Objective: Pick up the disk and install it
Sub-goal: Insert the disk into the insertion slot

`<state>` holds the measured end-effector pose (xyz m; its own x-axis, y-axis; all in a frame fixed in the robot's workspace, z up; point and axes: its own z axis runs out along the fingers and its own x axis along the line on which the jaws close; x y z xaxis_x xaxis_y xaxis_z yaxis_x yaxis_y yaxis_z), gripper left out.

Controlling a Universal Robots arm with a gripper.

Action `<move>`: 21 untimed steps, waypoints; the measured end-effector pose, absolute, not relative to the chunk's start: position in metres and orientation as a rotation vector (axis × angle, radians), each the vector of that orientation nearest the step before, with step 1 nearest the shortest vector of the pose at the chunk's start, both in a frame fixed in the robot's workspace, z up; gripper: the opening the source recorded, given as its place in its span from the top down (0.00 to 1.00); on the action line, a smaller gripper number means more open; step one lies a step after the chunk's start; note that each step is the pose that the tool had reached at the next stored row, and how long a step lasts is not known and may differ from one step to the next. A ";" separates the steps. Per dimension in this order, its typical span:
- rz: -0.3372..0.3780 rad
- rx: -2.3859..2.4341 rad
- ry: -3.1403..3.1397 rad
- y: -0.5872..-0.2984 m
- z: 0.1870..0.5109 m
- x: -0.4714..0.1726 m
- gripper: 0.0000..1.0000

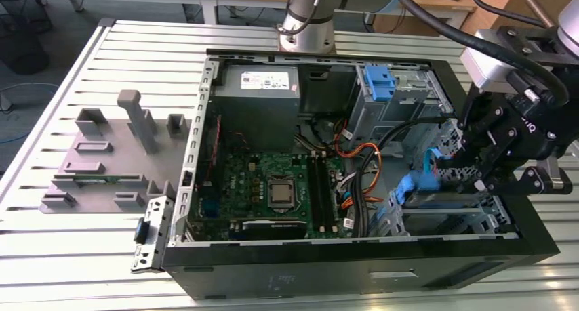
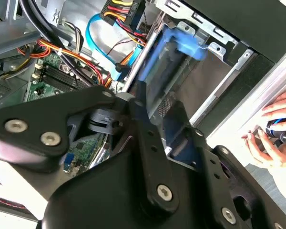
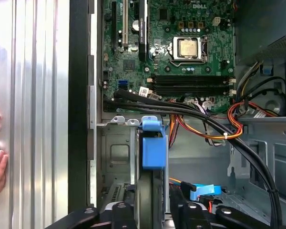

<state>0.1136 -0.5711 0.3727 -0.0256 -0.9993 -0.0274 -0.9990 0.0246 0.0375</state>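
Gripper (image 3: 152, 212): fingers closed narrowly on the disk (image 3: 152, 150), which is held edge-on with its blue rail showing, over the drive cage (image 1: 452, 216). Exterior view, left to right: grey fixture plate (image 1: 100, 169); motherboard (image 1: 271, 189); drive cage under gripper.

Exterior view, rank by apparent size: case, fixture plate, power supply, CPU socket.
Largest to smallest:
1. case
2. fixture plate
3. power supply
4. CPU socket
The gaps are clear, with no ties.
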 end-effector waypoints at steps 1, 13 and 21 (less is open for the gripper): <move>-0.072 2.188 -2.244 -0.571 0.373 0.114 0.58; -0.056 2.204 -2.244 -0.571 0.362 0.111 0.58; -0.056 2.205 -2.243 -0.570 0.358 0.109 0.58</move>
